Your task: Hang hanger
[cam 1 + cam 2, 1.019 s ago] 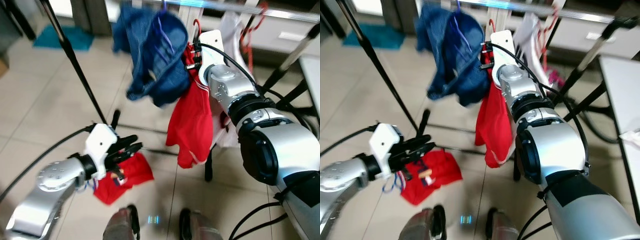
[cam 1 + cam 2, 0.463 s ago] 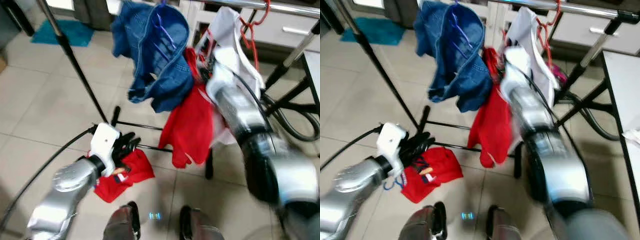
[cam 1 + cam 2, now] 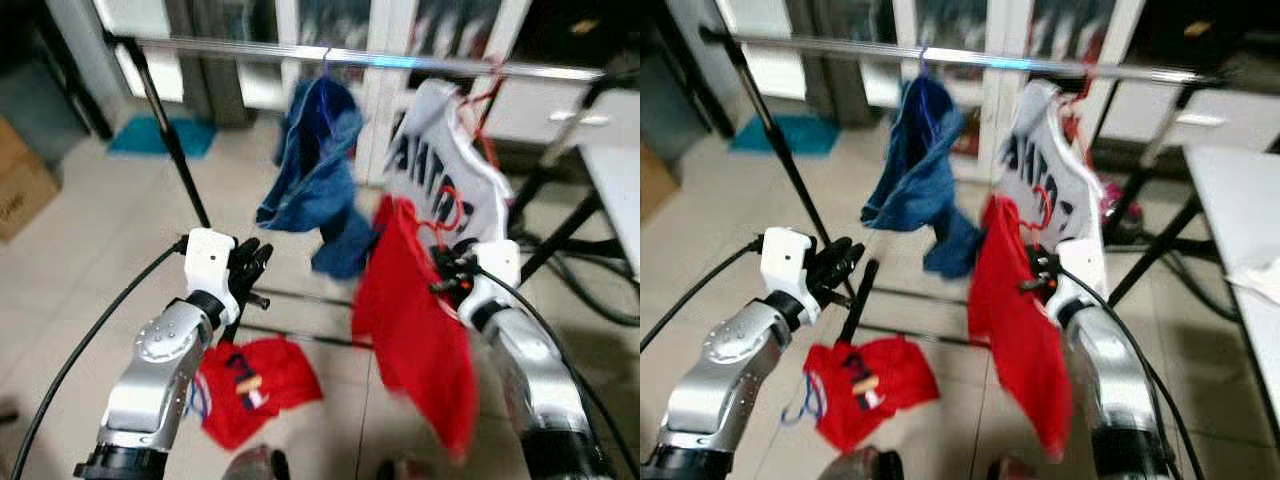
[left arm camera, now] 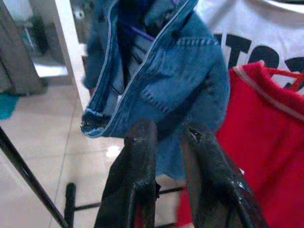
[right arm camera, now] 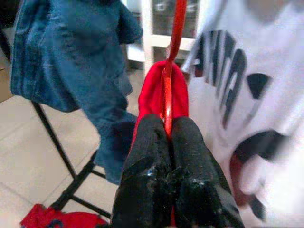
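Note:
My right gripper [image 5: 167, 126] is shut on the neck of a red hanger [image 5: 176, 38] that carries a red garment [image 3: 412, 325]. It holds this in front of me, below the silver rail [image 3: 250, 48]. Two things hang from the rail: a blue denim garment [image 3: 318, 165] and a white shirt with black letters [image 3: 440, 165] on its own red hanger. My left gripper [image 3: 252, 262] is raised on the left with its fingers [image 4: 140, 142] slightly open and holding nothing. It points toward the denim.
Another red garment [image 3: 265, 375] lies on the tiled floor by my feet. The rack's black slanted pole [image 3: 170, 150] and floor bar stand ahead on the left. A cardboard box [image 3: 20, 190] is at far left, a teal mat [image 3: 160, 135] behind, and a white table [image 3: 620, 190] at right.
The camera has tilted up, so the rail now shows. My right arm has dropped from near the rail and drawn back, still gripping the hanger with the red garment. My left gripper has risen slightly.

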### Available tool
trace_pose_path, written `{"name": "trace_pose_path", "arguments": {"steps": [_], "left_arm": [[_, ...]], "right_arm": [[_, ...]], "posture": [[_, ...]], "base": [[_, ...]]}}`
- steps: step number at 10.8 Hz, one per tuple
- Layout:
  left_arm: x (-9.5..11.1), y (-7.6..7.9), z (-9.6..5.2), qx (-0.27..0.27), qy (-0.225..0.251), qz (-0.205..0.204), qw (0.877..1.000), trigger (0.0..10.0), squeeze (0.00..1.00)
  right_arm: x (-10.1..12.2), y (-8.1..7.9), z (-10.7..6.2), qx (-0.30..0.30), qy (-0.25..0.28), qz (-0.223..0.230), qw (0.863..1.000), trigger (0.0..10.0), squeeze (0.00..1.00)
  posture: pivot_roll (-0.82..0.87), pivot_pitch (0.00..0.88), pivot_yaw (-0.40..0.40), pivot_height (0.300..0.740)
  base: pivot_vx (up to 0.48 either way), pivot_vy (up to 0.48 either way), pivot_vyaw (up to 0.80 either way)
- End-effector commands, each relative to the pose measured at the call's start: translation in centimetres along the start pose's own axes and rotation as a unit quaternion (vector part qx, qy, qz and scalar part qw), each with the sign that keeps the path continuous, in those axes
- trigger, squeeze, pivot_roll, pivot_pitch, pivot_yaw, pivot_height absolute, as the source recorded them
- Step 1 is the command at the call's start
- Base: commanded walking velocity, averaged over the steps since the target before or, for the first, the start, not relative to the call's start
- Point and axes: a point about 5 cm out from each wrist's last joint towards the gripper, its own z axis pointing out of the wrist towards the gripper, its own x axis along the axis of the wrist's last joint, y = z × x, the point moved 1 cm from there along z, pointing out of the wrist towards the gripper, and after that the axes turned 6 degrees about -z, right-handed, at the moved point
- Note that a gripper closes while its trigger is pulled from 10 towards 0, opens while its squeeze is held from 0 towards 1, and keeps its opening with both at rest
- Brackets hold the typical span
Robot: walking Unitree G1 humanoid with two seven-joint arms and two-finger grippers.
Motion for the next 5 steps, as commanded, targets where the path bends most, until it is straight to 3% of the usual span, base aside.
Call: {"name": "trace_pose_path", "arguments": {"steps": [1, 2, 3, 5], "left_arm": [[-0.2, -0.4, -0.1, 0.011, -0.005, 0.016, 1.000, 10.0, 0.00], [-0.3, -0.4, 0.0, 0.015, -0.002, 0.036, 0.999, 10.0, 0.00], [-0.3, -0.3, 0.1, 0.018, 0.002, 0.041, 0.999, 10.0, 0.00], [-0.5, -0.5, 0.2, 0.026, 0.004, 0.051, 0.998, 10.0, 0.00]], "right_arm": [[0.6, 0.0, -0.4, -0.013, 0.008, 0.000, 1.000, 10.0, 0.00], [0.1, -0.6, -1.6, -0.025, 0.000, 0.002, 1.000, 10.0, 0.00], [0.0, -1.0, -2.1, -0.027, -0.006, 0.007, 1.000, 10.0, 0.00], [0.1, -1.8, -1.4, 0.006, -0.022, -0.001, 1.000, 10.0, 0.00]], "posture": [[-0.05, 0.000, 0.042, 0.740], [-0.05, 0.000, 0.042, 0.740], [-0.05, 0.000, 0.041, 0.740], [-0.04, 0.000, 0.032, 0.740]], "base": [[0.000, 0.000, 0.00], [0.000, 0.000, 0.00], [0.000, -0.412, 0.00], [0.000, -0.446, 0.00]]}}
